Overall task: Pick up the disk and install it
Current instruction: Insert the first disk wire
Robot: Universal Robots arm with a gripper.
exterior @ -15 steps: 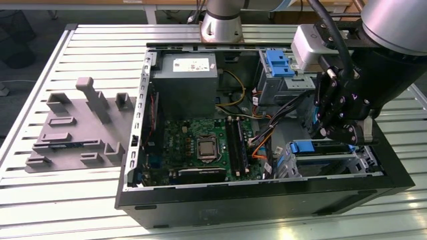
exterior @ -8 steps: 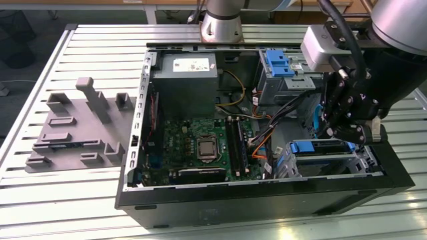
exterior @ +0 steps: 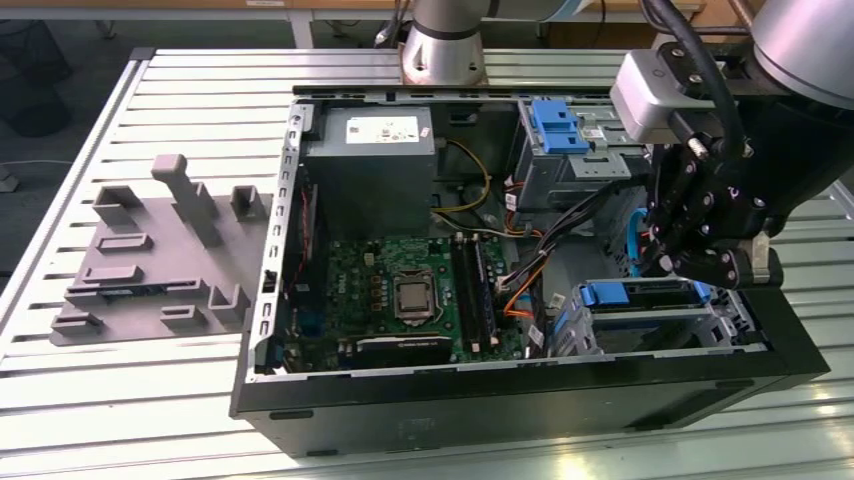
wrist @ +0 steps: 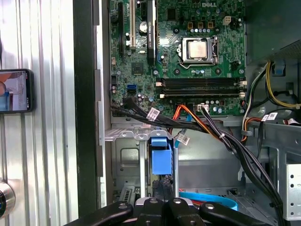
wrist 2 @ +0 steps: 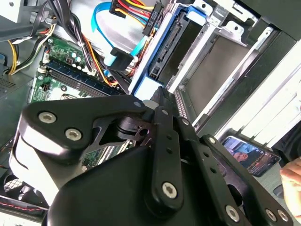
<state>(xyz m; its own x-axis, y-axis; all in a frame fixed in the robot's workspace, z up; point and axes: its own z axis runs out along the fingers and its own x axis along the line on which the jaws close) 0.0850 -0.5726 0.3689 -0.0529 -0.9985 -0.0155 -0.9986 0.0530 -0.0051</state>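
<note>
Inside the open black computer case [exterior: 534,400], near the tabletop's edge at the exterior view's right, the black gripper [exterior: 707,255] hangs over the metal drive cage [exterior: 654,325]. Its jaws are beside the blue-framed silver hard disk [wrist: 161,157], standing on edge with its long axis running down into the cage. Seating appears finished.

slatted metal table [exterior: 107,400] – dark floor [exterior: 54,60] behind

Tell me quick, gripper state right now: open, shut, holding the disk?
Gripper: down inside the computer case at the drive cage, beside the disk in its blue carrier; whether the jaws are open or shut cannot be told.
</note>
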